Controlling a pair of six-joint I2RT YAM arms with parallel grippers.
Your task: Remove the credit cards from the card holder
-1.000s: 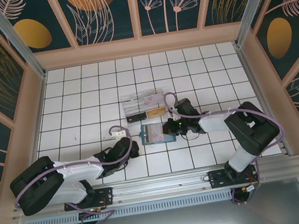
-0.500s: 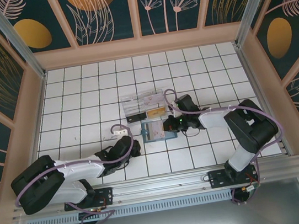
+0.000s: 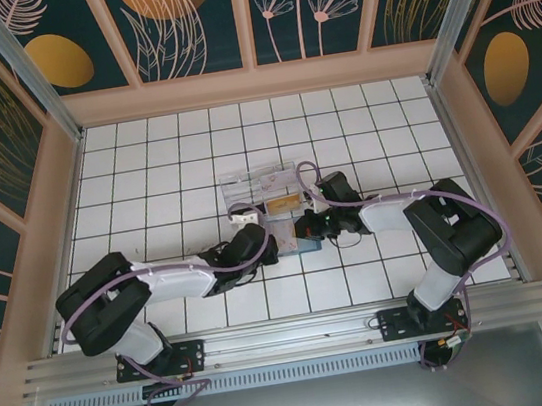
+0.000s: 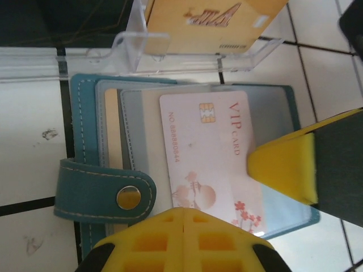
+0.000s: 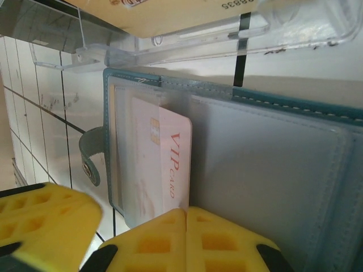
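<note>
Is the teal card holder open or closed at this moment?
Open. The card holder lies spread flat, its snap strap unfastened, and a VIP card shows among its clear sleeves.

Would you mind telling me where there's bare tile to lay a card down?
Free: the tiles between the clear box and the back wall, and those left of the box, beyond the left arm. Crowded: around the card holder, where the right arm also reaches.
</note>
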